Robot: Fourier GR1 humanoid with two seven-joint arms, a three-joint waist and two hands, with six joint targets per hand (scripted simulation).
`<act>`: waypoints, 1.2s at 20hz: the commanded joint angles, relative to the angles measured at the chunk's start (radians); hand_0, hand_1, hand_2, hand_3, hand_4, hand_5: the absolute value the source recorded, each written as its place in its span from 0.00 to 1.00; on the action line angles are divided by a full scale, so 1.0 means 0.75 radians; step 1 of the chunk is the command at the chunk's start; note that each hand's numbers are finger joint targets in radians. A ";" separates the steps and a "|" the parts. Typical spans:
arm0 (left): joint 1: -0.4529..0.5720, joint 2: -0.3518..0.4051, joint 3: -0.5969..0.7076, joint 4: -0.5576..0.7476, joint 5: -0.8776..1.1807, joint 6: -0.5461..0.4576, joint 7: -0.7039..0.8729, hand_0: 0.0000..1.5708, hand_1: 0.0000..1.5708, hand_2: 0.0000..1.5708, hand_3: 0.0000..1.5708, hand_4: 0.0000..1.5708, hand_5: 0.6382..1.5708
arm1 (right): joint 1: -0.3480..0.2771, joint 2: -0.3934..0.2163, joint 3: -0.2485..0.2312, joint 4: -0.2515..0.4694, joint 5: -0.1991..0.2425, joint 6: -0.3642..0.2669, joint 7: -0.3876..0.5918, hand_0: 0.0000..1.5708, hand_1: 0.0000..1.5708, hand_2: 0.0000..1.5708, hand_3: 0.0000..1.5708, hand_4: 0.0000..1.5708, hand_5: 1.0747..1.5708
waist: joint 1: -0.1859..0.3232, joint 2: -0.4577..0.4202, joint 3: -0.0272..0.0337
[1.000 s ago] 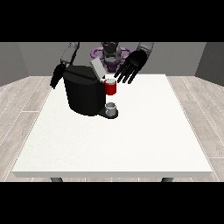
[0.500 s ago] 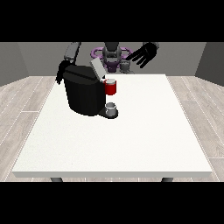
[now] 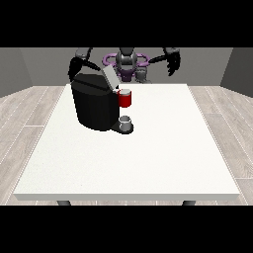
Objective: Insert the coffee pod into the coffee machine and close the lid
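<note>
Front view: the coffee machine [image 3: 95, 104] stands on the white table [image 3: 148, 158], lid [image 3: 109, 76] tilted up — closing looks like the step left. The pod does not plainly show. The hand at the view's left [image 3: 75, 68] sits just behind the machine, fingers unclear; the hand at the view's right [image 3: 173, 61] hangs well away, fingers relaxed, empty. Next: press the lid down.

no readable text, no labels (none anywhere), no numbers
</note>
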 commanded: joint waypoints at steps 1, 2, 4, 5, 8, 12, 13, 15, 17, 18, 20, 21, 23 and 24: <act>0.122 -0.004 -0.003 -0.005 0.014 -0.017 -0.024 0.00 0.00 0.00 0.00 0.25 1.00 | -0.069 0.022 0.043 -0.094 -0.055 0.094 0.023 0.00 0.00 0.00 0.00 0.00 1.00 | 0.044 -0.067 0.0001; 0.161 -0.029 0.006 -0.010 0.042 -0.041 0.020 0.00 0.00 0.00 0.00 0.25 1.00 | -0.031 0.016 0.048 -0.104 -0.048 0.093 0.042 0.00 0.00 0.00 0.00 0.00 1.00 | 0.060 -0.138 0.0004; 0.183 -0.026 0.027 -0.008 0.052 0.008 0.007 0.00 0.00 0.00 0.00 0.26 1.00 | -0.083 -0.006 0.096 -0.185 -0.080 0.205 0.062 0.00 0.00 0.00 0.00 0.00 1.00 | 0.010 -0.121 0.0000; 0.197 -0.001 0.016 -0.032 0.063 -0.056 0.082 0.00 0.00 0.00 0.00 0.26 1.00 | -0.062 0.037 0.146 -0.196 -0.011 0.123 0.160 0.00 0.00 0.00 0.00 0.00 1.00 | 0.038 -0.191 0.0001; 0.205 -0.057 -0.012 -0.106 0.103 -0.041 0.041 0.00 0.00 0.00 0.00 0.23 1.00 | -0.146 -0.065 0.099 -0.188 -0.016 0.180 0.055 0.00 0.00 0.00 0.00 0.10 1.00 | 0.091 -0.065 0.0009; 0.271 -0.057 -0.127 -0.230 0.188 0.008 0.115 0.00 0.00 0.00 0.00 0.25 1.00 | -0.184 -0.064 0.124 -0.198 0.009 0.185 0.099 0.00 0.00 0.00 0.00 0.05 1.00 | 0.097 -0.058 0.0009; 0.236 -0.057 -0.079 -0.273 0.185 -0.111 0.130 0.00 0.00 0.00 0.00 0.23 1.00 | -0.252 -0.152 0.031 -0.161 -0.034 0.212 0.133 0.00 0.00 0.00 0.00 0.00 1.00 | 0.157 -0.015 0.0010; 0.275 -0.058 -0.207 -0.328 0.289 -0.039 0.189 0.00 0.00 0.00 0.00 0.25 1.00 | -0.302 -0.132 -0.007 -0.111 -0.065 0.187 0.137 0.00 0.00 0.00 0.00 0.00 1.00 | 0.157 -0.008 0.0011; 0.298 -0.057 -0.197 -0.420 0.303 -0.011 0.232 0.00 0.00 0.00 0.00 0.23 1.00 | -0.306 -0.093 0.015 -0.123 -0.070 0.173 0.172 0.00 0.00 0.00 0.00 0.00 1.00 | 0.150 0.010 0.0010; 0.296 -0.058 -0.196 -0.446 0.286 -0.034 0.206 0.00 0.00 0.00 0.00 0.24 1.00 | -0.334 -0.131 -0.040 -0.091 -0.119 0.204 0.184 0.00 0.00 0.00 0.00 0.07 1.00 | 0.174 0.042 0.0011; 0.314 -0.027 -0.186 -0.511 0.283 -0.087 0.171 0.00 0.00 0.00 0.00 0.23 1.00 | -0.389 -0.183 -0.063 -0.064 -0.138 0.250 0.164 0.00 0.00 0.00 0.00 0.00 1.00 | 0.201 0.106 0.0010; 0.278 -0.055 -0.189 -0.523 0.295 -0.073 0.247 0.00 0.00 0.00 0.00 0.23 1.00 | -0.417 -0.109 -0.061 -0.051 -0.147 0.179 0.188 0.00 0.00 0.00 0.00 0.00 1.00 | 0.211 0.111 0.0011; 0.358 -0.058 -0.255 -0.549 0.305 -0.004 0.166 0.00 0.00 0.00 0.00 0.22 1.00 | -0.462 -0.126 -0.102 -0.022 -0.215 0.216 0.247 0.00 0.00 0.00 0.00 0.12 1.00 | 0.192 0.132 0.0009; 0.361 -0.008 -0.197 -0.582 0.319 -0.070 0.237 0.00 0.00 0.00 0.00 0.22 1.00 | -0.432 -0.103 -0.081 -0.045 -0.225 0.225 0.271 0.00 0.00 0.00 0.00 0.06 1.00 | 0.174 0.105 0.0009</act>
